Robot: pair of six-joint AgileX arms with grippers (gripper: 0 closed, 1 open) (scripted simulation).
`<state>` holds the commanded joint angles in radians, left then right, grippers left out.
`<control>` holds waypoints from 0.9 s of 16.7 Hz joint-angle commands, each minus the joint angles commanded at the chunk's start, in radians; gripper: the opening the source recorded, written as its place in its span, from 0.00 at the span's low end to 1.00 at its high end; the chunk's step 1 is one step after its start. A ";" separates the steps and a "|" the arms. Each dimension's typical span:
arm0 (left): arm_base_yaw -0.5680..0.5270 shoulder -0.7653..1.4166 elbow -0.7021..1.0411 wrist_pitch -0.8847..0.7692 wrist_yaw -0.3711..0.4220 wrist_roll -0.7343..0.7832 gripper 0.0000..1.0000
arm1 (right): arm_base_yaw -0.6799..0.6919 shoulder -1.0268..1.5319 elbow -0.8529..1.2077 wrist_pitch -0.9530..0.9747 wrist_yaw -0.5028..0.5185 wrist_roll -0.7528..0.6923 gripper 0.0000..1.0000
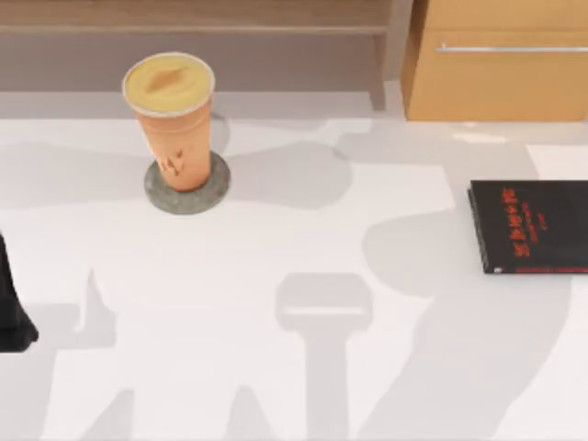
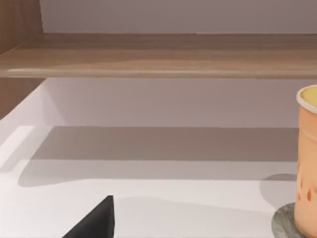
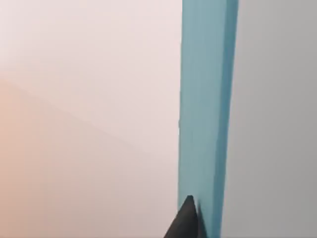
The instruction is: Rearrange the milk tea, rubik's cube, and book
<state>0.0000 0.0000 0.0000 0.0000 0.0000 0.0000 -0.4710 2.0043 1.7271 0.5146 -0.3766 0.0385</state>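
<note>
Milk tea upright on grey coaster, back left of table: that placement looks done.

Your right end effector seems to hold no book; dark fingertip is in front of a long teal strip, like a table edge.

Your left end effector parked at table's left edge; released or clenched, cannot tell.

Count: one milk tea, one coaster, one black book at right.

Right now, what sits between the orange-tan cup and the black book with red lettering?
Nothing: in the top view, bare white table with shadows separates the orange-tan cup from the black book.
</note>
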 joint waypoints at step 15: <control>0.000 0.000 0.000 0.000 0.000 0.000 1.00 | -0.004 0.098 -0.135 0.002 -0.068 -0.041 0.00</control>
<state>0.0000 0.0000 0.0000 0.0000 0.0000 0.0000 -0.4755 2.1023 1.5922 0.5161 -0.4448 -0.0030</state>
